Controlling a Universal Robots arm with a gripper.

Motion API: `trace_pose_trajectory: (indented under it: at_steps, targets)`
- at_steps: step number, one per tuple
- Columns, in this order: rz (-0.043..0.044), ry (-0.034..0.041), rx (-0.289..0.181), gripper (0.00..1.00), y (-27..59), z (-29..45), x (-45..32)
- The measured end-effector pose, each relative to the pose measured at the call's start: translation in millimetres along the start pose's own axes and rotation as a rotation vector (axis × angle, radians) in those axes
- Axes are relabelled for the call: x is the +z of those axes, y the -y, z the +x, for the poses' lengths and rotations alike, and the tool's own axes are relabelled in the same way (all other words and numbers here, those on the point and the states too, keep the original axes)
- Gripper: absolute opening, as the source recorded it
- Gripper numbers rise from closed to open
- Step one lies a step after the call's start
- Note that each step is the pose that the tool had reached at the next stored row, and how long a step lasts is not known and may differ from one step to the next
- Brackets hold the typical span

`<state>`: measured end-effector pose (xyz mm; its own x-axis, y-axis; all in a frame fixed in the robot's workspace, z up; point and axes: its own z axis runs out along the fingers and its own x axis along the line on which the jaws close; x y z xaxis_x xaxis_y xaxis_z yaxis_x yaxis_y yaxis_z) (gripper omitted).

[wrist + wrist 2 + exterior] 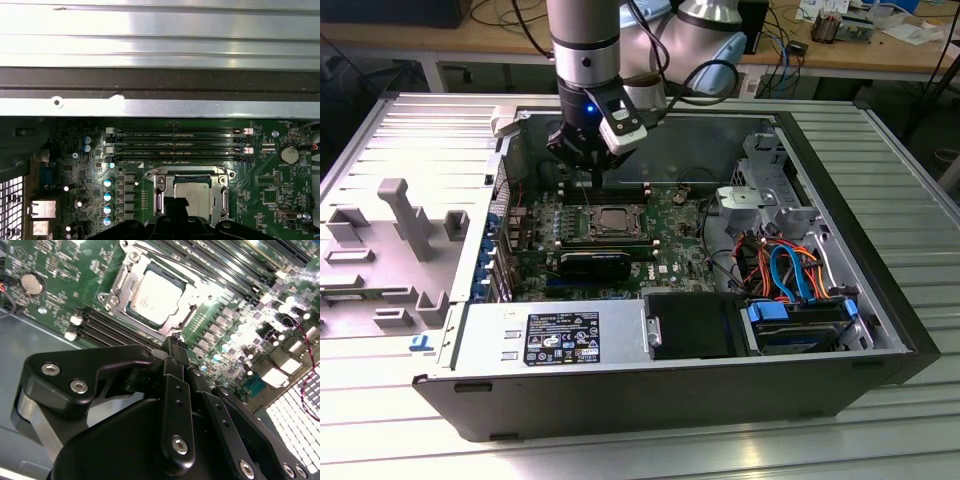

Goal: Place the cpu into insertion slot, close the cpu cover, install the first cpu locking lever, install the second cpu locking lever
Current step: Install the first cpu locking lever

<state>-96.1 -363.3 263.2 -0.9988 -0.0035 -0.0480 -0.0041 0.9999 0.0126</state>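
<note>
Bench, exterior view: ribbed grey metal table point(880, 440) carrying an open black computer case point(620, 400); black gripper point(592, 172) hangs above the green motherboard point(670, 235).
Second wrist view: jaws pressed together just beside the silvery-grey square cpu point(157, 295), which is seated in its socket.
First wrist view: thin silvery cpu cover point(160, 195) frames the chip.

cpu point(157, 294) top: brushed silvery metal, matt. cpu cover point(116, 284): shiny bare metal. gripper point(175, 341) body: black, probably matt plastic.

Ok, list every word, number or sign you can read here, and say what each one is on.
Nothing can be read clearly.
Power supply label: white print, too small to read.
Top of the cpu: faint marking, blurred.
Memory slots: white lettering, too small to read.
</note>
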Motion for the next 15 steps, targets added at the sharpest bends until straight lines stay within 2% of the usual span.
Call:
trace_pose_trajectory:
  at_steps: [4,8,9,15]
  targets:
    - [-0.0002,0.0,-0.004,0.11,0.0,9.1,-0.3]
    - [-0.0011,-0.0003,-0.023,0.11,-0.1,15.0,-0.5]
    - [-0.0017,-0.0005,-0.034,0.11,-0.1,19.3,-0.6]
    - [-0.0032,-0.0007,-0.067,0.11,-0.1,27.5,-0.9]
